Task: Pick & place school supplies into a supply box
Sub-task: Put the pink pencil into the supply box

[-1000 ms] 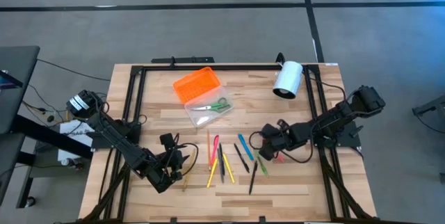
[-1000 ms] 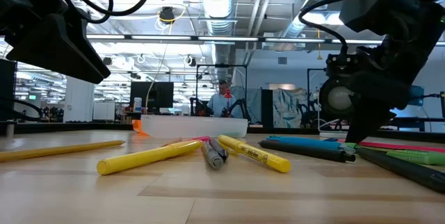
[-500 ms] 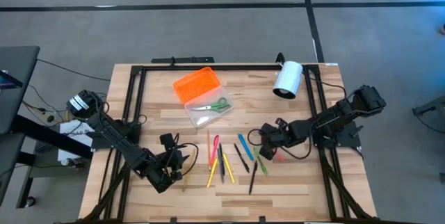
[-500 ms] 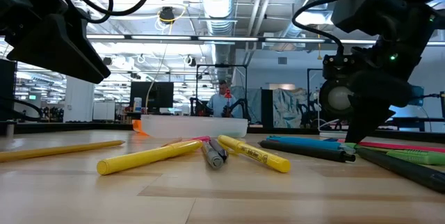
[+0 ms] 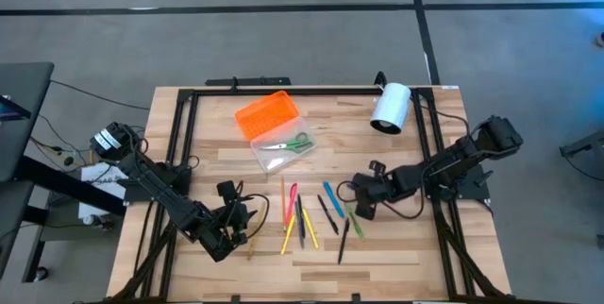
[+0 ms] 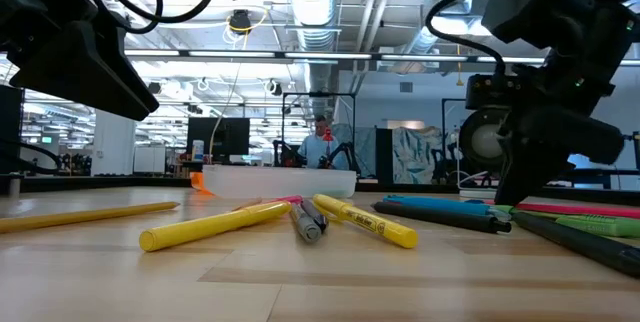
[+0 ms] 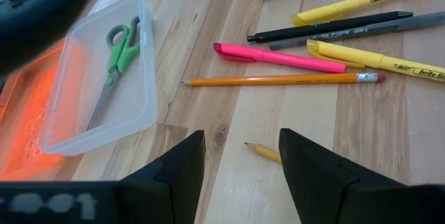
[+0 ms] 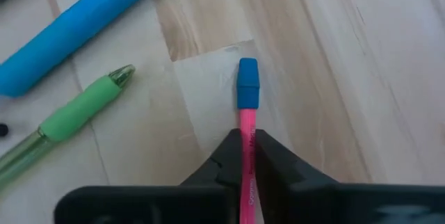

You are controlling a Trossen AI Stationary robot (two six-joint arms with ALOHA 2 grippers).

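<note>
The right gripper (image 8: 247, 156) had its jaws clamped on a pink pencil (image 8: 246, 123) at right-centre of the worktop (image 5: 406, 247); the left gripper (image 7: 240, 158), lower left, stood open. The supply box (image 5: 283, 152) sat upper centre.

From my left wrist camera I can read "BIC brite liner" printed in black along the yellow highlighter (image 7: 379, 58) lying at the 3 o'clock edge of that view. The longer yellow pen (image 7: 361, 3) above it, toward 1 o'clock, carries a line of dark print, and so does the black pen (image 7: 327, 26) just beneath it, but I cannot make out either. The pink pencil (image 8: 247, 123) in my right wrist camera has small lettering near the pincer, too blurred to read.
</note>
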